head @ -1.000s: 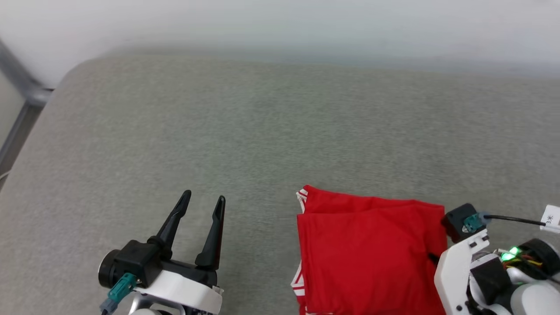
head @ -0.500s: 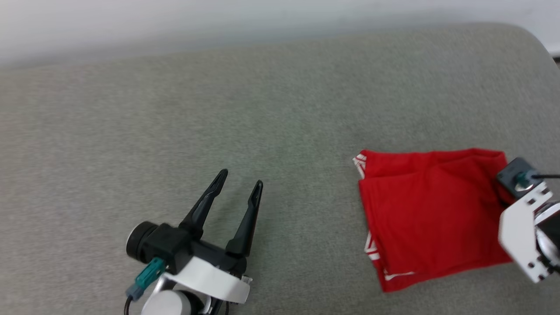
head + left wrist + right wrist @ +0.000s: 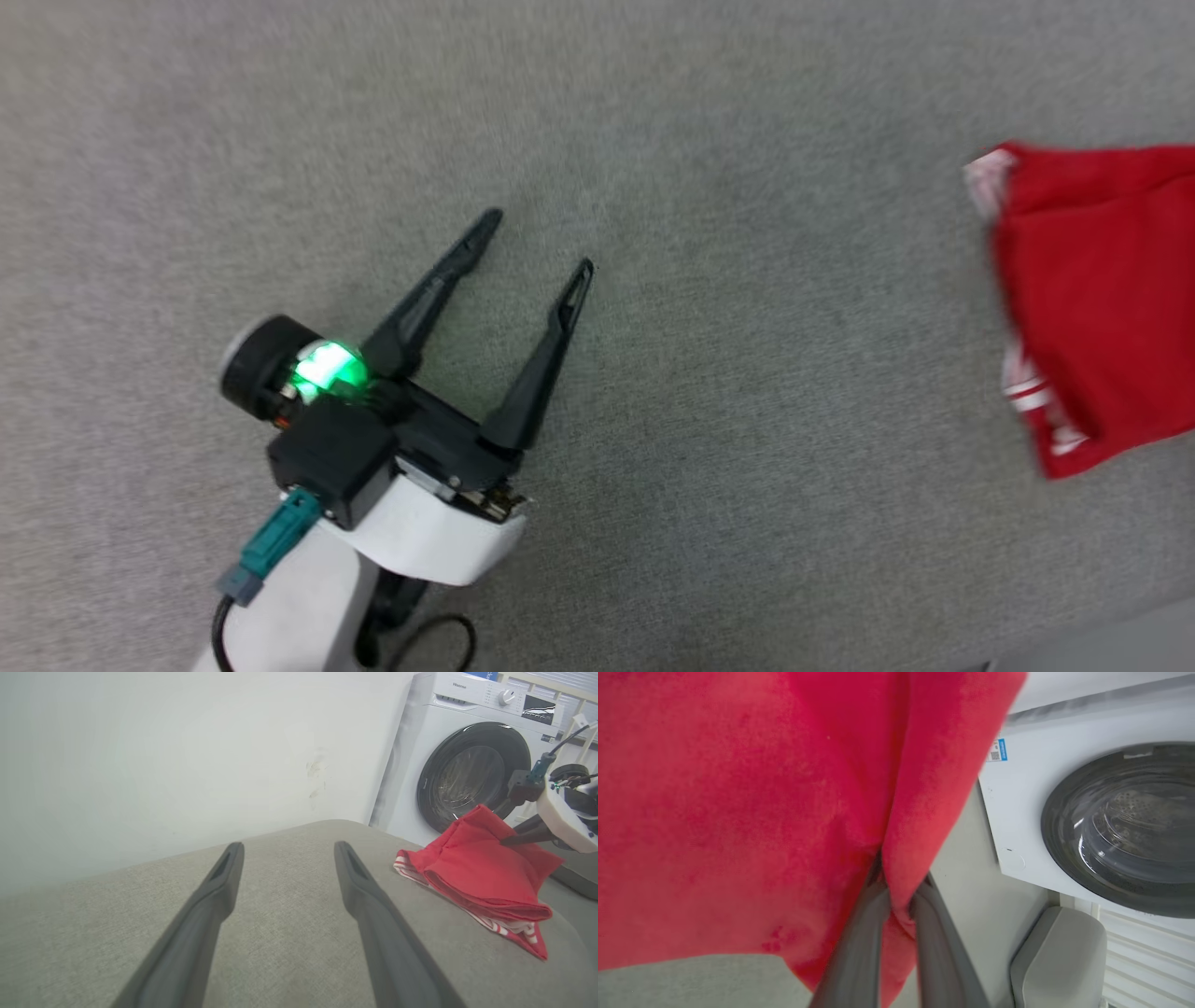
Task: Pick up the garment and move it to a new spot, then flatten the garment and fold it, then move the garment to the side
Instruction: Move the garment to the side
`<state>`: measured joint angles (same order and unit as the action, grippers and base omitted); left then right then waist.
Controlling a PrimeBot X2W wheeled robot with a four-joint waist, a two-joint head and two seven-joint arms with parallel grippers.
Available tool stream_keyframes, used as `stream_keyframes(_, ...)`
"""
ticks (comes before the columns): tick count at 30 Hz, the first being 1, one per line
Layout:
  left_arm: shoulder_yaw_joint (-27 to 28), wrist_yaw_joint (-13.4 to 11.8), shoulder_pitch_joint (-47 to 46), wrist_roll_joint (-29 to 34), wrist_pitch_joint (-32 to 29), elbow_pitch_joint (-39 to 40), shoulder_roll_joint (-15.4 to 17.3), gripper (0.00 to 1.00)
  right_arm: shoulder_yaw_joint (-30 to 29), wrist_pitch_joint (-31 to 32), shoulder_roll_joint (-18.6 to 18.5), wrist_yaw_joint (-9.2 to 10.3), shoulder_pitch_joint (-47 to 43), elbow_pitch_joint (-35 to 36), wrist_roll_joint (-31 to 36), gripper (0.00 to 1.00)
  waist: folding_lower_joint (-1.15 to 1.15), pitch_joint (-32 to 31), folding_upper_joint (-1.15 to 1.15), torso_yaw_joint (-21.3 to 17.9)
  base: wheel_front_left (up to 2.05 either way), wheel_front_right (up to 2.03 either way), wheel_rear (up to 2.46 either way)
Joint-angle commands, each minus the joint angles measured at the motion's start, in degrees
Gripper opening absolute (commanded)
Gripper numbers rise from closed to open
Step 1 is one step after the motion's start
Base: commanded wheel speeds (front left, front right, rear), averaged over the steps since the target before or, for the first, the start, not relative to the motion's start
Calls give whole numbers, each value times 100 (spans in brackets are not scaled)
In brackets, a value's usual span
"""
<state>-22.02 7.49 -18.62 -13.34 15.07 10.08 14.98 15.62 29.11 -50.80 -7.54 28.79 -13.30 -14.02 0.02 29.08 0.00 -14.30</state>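
**Left tool** (image 3: 538, 243): we see its two long, tapering black fingers spread well apart in a V, with nothing between them and their matt tips set against bare cloth. Behind the fingers sit a blocky black housing, a smooth white wrist shell, a glowing green light (image 3: 327, 369) and a teal connector (image 3: 275, 541) with a dark cable.

**Right tool** (image 3: 900, 891): in its own wrist view we find the two grey fingers drawn close together and clamped on a fold of the garment (image 3: 738, 812). The soft, slightly fuzzy red knit bunches into a crease where the fingers pinch it.

From the left wrist view we note that the gripped corner rises into a peak. The rest of the garment lies on the bench (image 3: 289, 952) as a folded, roughly rectangular stack. It sits near the end of the bench by the washing machine (image 3: 467, 779), well apart from the left tool. A red-and-white striped trim (image 3: 504, 926) shows along the lower layers of the fold.

The bench is padded, with a rounded edge and a grey, fine-grained woven cover. Beyond it we see a plain pale wall (image 3: 163, 765) bearing a faint smudge. The washing machine is white, with a round, dark-rimmed glass door and a control knob.
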Motion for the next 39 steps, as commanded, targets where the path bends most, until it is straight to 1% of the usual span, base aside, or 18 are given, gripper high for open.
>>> stream_keyframes(1, -5, -2, -103, 43, 11, 69, 91, 100, -106, -126, -77, 11, 158, -184, 86, 0, -2, 397, 0, -28, 0, 0, 0)
stream_keyframes(3, -26, -2, -210, 86, 11, 163, 182, 100, -301, -340, -119, 11, 246, -581, 208, 0, -2, 537, 0, 28, 0, 0, 0)
stream_keyframes(6, -11, -3, -306, 42, 11, 304, 241, 100, -639, -583, -73, 11, 351, -1108, 438, 0, -2, 730, 0, 149, 0, 0, 0)
stream_keyframes(10, 8, -17, -399, 43, -7, 526, 262, 100, -1131, -813, 82, 11, 464, -1717, 636, 0, -2, 961, 0, 330, 0, 0, 0)
stream_keyframes(11, 31, -47, -432, 55, -7, 653, 287, 100, -1514, -1027, 243, 11, 584, -2109, 894, 0, -2, 1078, 0, 464, 0, 0, 0)
stream_keyframes(14, 47, -77, -387, 54, -4, 645, 306, 100, -1725, -1116, 363, 11, 659, -2297, 1083, 0, -2, 1065, 0, 528, 0, 0, 0)
stream_keyframes(15, 45, -79, -362, 50, -3, 617, 304, 100, -1796, -1140, 397, 11, 679, -2337, 1157, 14, -2, 1038, 0, 548, 0, 0, 0)
stream_keyframes(16, 35, -85, -339, 50, -1, 592, 304, 100, -1856, -1155, 434, 11, 689, -2363, 1228, 100, -2, 1003, 0, 562, 0, 0, 0)
stream_keyframes(19, 13, -98, -290, 35, 5, 495, 254, 100, -1961, -1099, 550, 11, 671, -2404, 1408, 100, -2, 830, 0, 598, 0, 0, 0)
stream_keyframes(23, 47, -135, -225, -11, 14, 343, 134, 100, -1987, -1085, 605, 11, 652, -2189, 1563, 100, -2, 471, 0, 627, 0, 0, 0)
stream_keyframes(26, 185, -149, -100, -95, 13, 243, 6, 100, -1974, -1079, 676, 11, 656, -1861, 1554, 100, -2, 120, 0, 656, 0, 0, 0)
stream_keyframes(30, 506, -215, 162, -149, 9, 60, -144, 100, -1995, -1141, 895, 10, 634, -1282, 1372, 100, -2, -417, 0, 715, 0, 0, 0)
stream_keyframes(32, 671, -227, 324, -129, 11, -67, -198, 100, -2132, -1188, 1114, 11, 588, -951, 1193, 100, -2, -695, 0, 771, 0, 0, 0)
stream_keyframes(35, 906, -234, 558, -152, 9, -219, -297, 100, -2288, -1225, 1599, 9, 400, -399, 867, 100, -2, -1069, 0, 876, 0, 0, 0)
stream_keyframes(39, 1233, -262, 885, -117, 11, -381, -434, 100, -2346, -1315, 2140, 9, 47, 417, 601, 100, -2, -1487, 0, 1015, 0, 0, 0)
